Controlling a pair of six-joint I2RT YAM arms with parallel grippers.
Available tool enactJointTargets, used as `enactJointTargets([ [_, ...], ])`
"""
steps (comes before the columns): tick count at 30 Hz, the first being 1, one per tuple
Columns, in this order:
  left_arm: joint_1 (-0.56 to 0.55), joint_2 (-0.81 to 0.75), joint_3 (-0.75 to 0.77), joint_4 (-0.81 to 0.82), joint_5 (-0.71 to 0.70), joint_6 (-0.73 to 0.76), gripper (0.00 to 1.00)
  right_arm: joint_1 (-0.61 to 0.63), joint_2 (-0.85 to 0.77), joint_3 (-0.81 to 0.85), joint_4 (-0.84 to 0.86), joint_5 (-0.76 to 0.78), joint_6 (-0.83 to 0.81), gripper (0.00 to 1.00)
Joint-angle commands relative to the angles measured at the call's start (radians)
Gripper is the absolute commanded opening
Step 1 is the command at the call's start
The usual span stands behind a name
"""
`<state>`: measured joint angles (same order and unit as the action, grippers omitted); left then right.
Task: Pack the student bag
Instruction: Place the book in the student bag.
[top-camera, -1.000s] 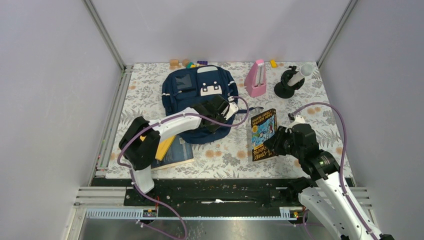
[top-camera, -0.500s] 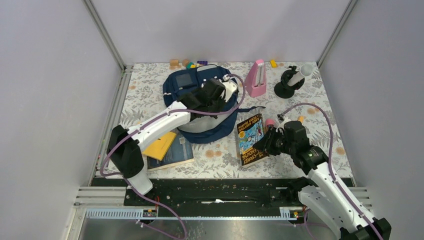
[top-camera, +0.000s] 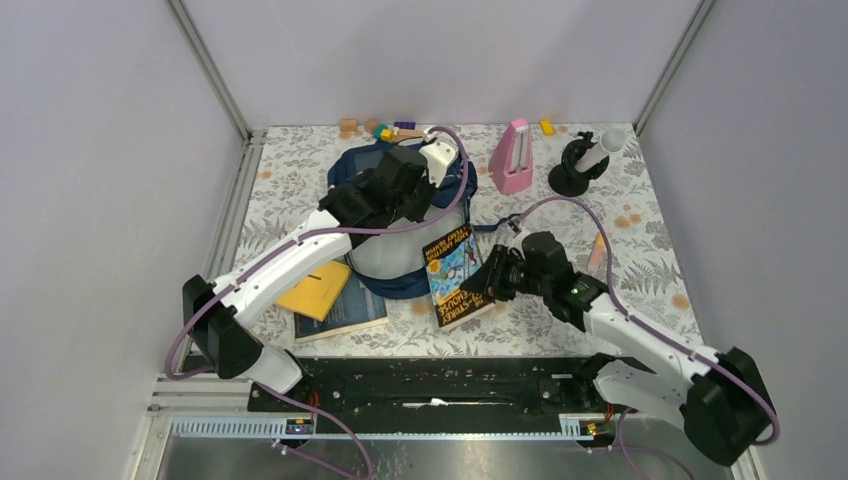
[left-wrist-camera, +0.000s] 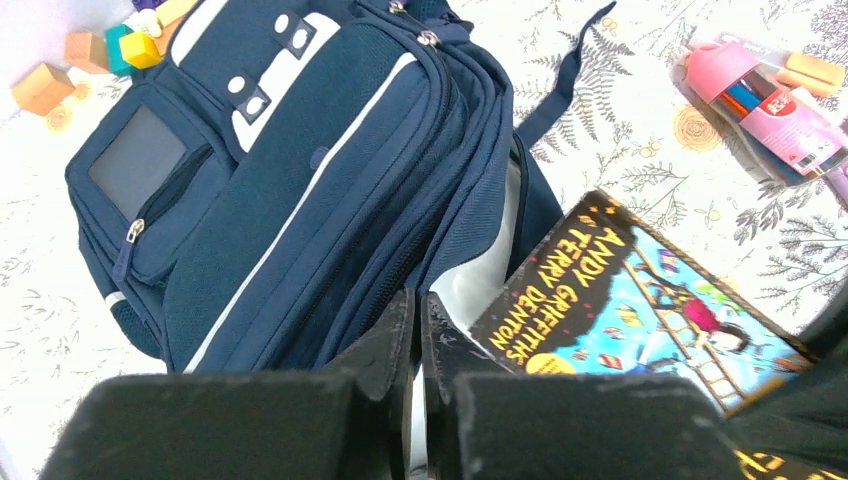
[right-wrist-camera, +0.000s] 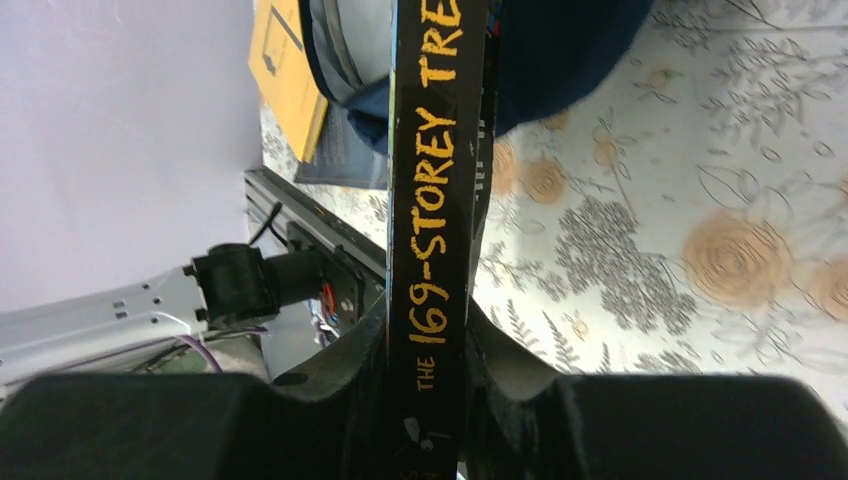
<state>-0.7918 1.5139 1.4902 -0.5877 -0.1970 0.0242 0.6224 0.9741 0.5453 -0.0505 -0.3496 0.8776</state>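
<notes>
One student bag (left-wrist-camera: 300, 180) on the floral table cover (top-camera: 620, 215), towards the far left, front pocket up, main compartment gaping towards the near edge with grey lining on show. Clamped on the rim of that opening: left gripper (left-wrist-camera: 415, 310), fingers (left-wrist-camera: 395, 335) pinched almost together on the navy fabric. Right at the mouth, a paperback (top-camera: 455, 275) with a bright blue cover and yellow lettering, top corner up against the grey lining, touching or not impossible to tell. Gripped by its spine in the right gripper (right-wrist-camera: 428, 320), jaws closed tight on either side, yellow title running up between them. Just left of the bag's near end, a yellow notebook (top-camera: 315, 290) resting on a dark blue book (top-camera: 358, 305), both flat. Off to the right, well apart from the bag, a pink pencil case (left-wrist-camera: 765, 95) lying on the cover. Along the far edge: small wooden blocks (left-wrist-camera: 45, 88) beside the bag's top, then a pink metronome, then a black stand (top-camera: 575, 175) with a white tube on top.
</notes>
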Motion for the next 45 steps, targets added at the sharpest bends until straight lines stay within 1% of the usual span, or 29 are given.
enactJointTargets([
  [1, -0.001, -0.082, -0.001, 0.139, -0.023, -0.021, 0.0, 0.021, 0.086, 0.086, 0.307, 0.024, 0.101, 0.0],
  [3, -0.001, -0.089, -0.012, 0.142, -0.024, -0.021, 0.0, 0.025, 0.127, 0.104, 0.369, 0.024, 0.131, 0.0],
  [7, -0.001, -0.095, -0.021, 0.14, -0.009, -0.021, 0.0, 0.039, 0.218, 0.142, 0.439, 0.037, 0.175, 0.0],
  [11, -0.001, -0.103, -0.041, 0.151, 0.015, -0.061, 0.0, 0.05, 0.339, 0.155, 0.562, 0.037, 0.226, 0.0],
  [17, -0.001, -0.127, -0.073, 0.167, 0.054, -0.085, 0.0, 0.056, 0.511, 0.197, 0.749, 0.053, 0.224, 0.0],
  [20, -0.001, -0.131, -0.076, 0.163, 0.059, -0.092, 0.0, 0.056, 0.586, 0.236, 0.815, 0.071, 0.219, 0.0],
  [29, -0.001, -0.149, -0.087, 0.163, 0.056, -0.096, 0.0, 0.052, 0.789, 0.359, 0.927, 0.167, 0.221, 0.0],
  [35, -0.001, -0.156, -0.085, 0.16, 0.054, -0.095, 0.0, 0.052, 0.904, 0.456, 0.988, 0.192, 0.173, 0.0],
  [37, -0.001, -0.156, -0.085, 0.159, 0.052, -0.095, 0.0, 0.05, 0.921, 0.481, 0.976, 0.211, 0.147, 0.0],
  [40, -0.001, -0.156, -0.084, 0.155, 0.051, -0.096, 0.0, 0.051, 0.926, 0.512, 0.896, 0.271, 0.089, 0.0],
  [41, -0.001, -0.156, -0.084, 0.155, 0.051, -0.098, 0.0, 0.051, 0.926, 0.512, 0.883, 0.295, 0.072, 0.01],
  [42, -0.001, -0.158, -0.084, 0.154, 0.052, -0.097, 0.0, 0.05, 0.926, 0.507, 0.879, 0.315, 0.058, 0.11],
  [44, -0.001, -0.158, -0.084, 0.154, 0.047, -0.096, 0.0, 0.052, 0.924, 0.495, 0.881, 0.335, 0.031, 0.35],
  [45, -0.001, -0.158, -0.084, 0.153, 0.045, -0.096, 0.0, 0.052, 0.922, 0.49, 0.877, 0.338, 0.025, 0.45],
])
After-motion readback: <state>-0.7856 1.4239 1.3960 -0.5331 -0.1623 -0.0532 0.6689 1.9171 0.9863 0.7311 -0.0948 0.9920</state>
